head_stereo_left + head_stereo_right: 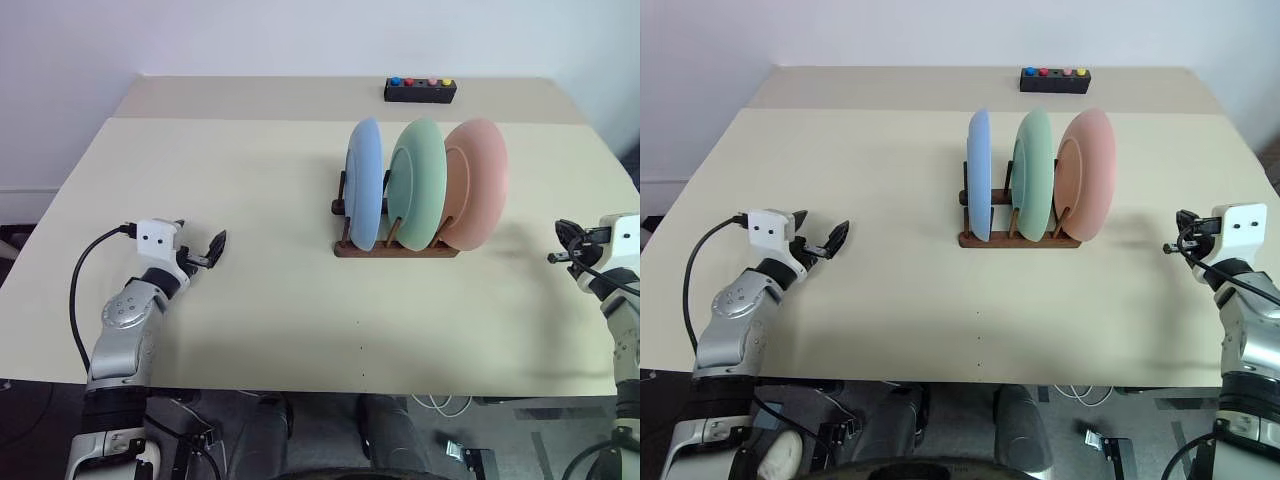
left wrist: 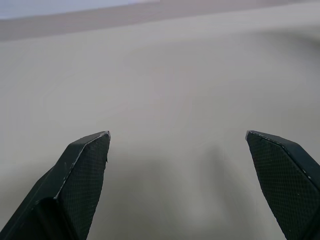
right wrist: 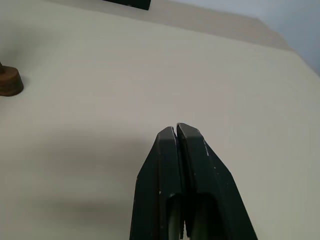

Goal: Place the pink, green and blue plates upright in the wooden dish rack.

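Note:
The wooden dish rack (image 1: 396, 250) stands right of the table's middle. Three plates stand upright in it, side by side: the blue plate (image 1: 364, 184) on the left, the green plate (image 1: 418, 184) in the middle, the pink plate (image 1: 477, 182) on the right. My left gripper (image 1: 212, 250) hovers low over the table's left part, well clear of the rack, open and empty; the left wrist view has its fingertips (image 2: 85, 165) wide apart over bare table. My right gripper (image 1: 562, 243) is at the table's right edge, shut and empty, with its fingers (image 3: 177, 150) pressed together.
A small black box with coloured buttons (image 1: 420, 90) sits at the table's far edge behind the rack. The beige table (image 1: 250, 200) is bare on the left and in front. One end of the rack's base rail (image 3: 9, 82) shows in the right wrist view.

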Robot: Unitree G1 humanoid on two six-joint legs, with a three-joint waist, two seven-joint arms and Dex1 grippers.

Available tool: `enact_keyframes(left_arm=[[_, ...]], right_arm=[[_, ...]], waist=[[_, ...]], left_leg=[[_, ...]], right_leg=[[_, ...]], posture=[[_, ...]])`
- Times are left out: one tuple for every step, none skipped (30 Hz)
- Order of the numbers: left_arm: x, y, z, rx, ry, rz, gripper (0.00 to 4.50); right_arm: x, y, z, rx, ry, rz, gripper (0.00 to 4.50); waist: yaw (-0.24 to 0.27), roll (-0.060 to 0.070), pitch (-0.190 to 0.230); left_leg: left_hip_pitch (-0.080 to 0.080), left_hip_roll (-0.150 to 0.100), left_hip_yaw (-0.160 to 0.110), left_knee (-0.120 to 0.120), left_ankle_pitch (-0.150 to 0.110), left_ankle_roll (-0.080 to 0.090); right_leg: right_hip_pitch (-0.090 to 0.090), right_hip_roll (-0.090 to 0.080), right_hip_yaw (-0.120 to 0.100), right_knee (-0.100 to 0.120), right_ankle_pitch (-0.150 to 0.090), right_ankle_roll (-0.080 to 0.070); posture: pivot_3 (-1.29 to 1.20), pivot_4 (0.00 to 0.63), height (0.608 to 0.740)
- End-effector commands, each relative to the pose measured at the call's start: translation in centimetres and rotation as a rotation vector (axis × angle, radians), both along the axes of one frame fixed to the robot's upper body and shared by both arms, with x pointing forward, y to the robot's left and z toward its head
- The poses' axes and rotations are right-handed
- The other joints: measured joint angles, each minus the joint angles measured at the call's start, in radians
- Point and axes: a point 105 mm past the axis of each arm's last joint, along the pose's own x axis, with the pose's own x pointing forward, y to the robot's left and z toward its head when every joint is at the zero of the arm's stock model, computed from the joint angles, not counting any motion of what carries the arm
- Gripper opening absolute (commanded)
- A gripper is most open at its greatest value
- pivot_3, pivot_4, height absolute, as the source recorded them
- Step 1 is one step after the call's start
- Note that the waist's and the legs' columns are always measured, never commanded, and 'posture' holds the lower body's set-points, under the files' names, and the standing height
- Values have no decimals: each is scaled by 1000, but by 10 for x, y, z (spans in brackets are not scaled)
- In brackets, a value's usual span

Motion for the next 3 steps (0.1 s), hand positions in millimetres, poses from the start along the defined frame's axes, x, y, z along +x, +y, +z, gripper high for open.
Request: enact_keyframes(left_arm=[[0, -2, 20, 17, -74, 9, 4500], [0, -3, 19, 20, -73, 8, 4500], [-1, -7, 19, 14, -74, 0, 4500]], right_arm=[[8, 1, 10, 1, -61, -8, 31], [9, 1, 9, 6, -63, -12, 31], [11, -1, 9, 12, -67, -23, 31]], waist=[[0, 0, 0], [-1, 0, 0], [-1, 0, 0]], left_leg=[[0, 0, 0, 0, 0, 0], [0, 0, 0, 0, 0, 0], [0, 0, 0, 0, 0, 0]], right_leg=[[0, 0, 0, 0, 0, 0], [0, 0, 0, 0, 0, 0], [0, 0, 0, 0, 0, 0]], posture=[[0, 150, 734], [0, 150, 734], [0, 150, 734]])
